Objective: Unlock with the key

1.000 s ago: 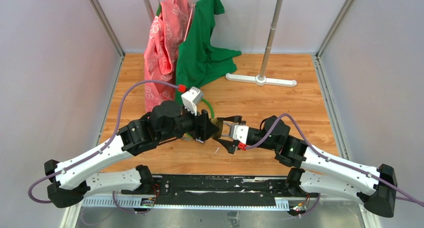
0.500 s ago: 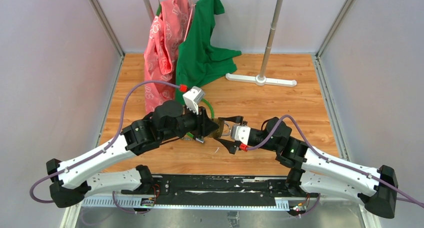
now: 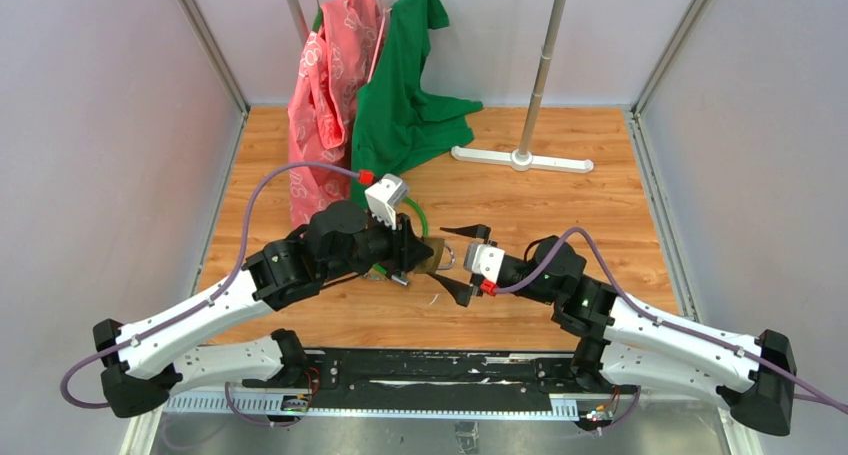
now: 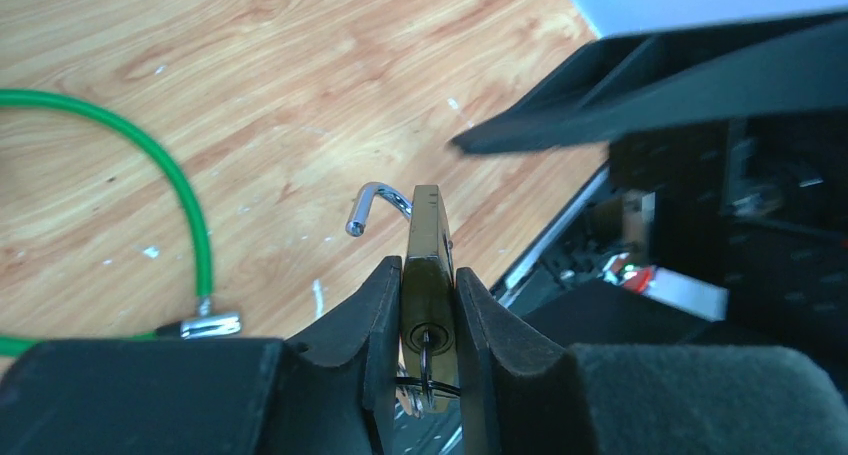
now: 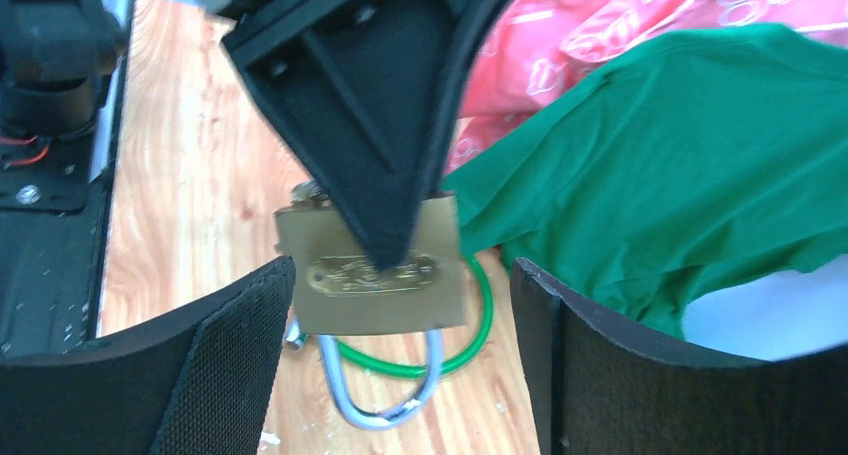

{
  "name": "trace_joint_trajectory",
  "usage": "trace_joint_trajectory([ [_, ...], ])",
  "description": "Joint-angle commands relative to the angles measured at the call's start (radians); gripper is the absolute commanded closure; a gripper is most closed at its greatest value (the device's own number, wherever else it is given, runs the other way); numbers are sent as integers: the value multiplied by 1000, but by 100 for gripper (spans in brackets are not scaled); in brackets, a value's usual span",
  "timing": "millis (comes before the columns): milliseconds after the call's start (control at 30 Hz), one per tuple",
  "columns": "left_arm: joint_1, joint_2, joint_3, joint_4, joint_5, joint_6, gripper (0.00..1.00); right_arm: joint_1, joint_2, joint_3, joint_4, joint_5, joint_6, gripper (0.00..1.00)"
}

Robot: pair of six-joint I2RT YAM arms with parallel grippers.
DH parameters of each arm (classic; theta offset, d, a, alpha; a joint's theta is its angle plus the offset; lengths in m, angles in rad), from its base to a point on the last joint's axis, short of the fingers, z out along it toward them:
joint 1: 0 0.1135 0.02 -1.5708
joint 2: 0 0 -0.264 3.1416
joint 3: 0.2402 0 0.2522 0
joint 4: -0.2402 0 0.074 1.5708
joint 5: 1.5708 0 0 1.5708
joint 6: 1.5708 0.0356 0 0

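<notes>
My left gripper [image 4: 428, 271] is shut on a brass padlock [image 4: 428, 225], its pads pressed flat against both faces and holding it above the wooden table [image 3: 560, 205]. The silver shackle [image 4: 378, 193] stands open, with its free end clear of the body. A small ring bunch hangs from the padlock's keyhole. My right gripper [image 5: 400, 270] is open and faces the padlock [image 5: 340, 310], with a finger [image 5: 235, 350] on each side and neither touching it. The green cable lock [image 4: 190, 195] lies on the table behind. The key is hidden.
A pink garment [image 3: 330, 85] and a green garment [image 3: 405, 95] hang from a rack at the back left and spill onto the wood. The rack's white foot [image 3: 520, 158] lies at the back right. Purple walls enclose the table.
The left gripper has closed on the padlock. The right gripper has spread its fingers wider, come off the padlock and drawn back slightly to the right.
</notes>
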Motion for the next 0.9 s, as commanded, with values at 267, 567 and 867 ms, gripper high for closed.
trace_joint_trajectory([
  [267,106,-63,-13,-56,-23,100,100,8,-40,40,-3,61,86,14],
  [567,162,-117,-24,-95,-19,151,100,8,-46,7,-17,128,93,13],
  [867,170,-160,-44,-93,-12,159,100,8,-56,-30,-24,183,194,12],
])
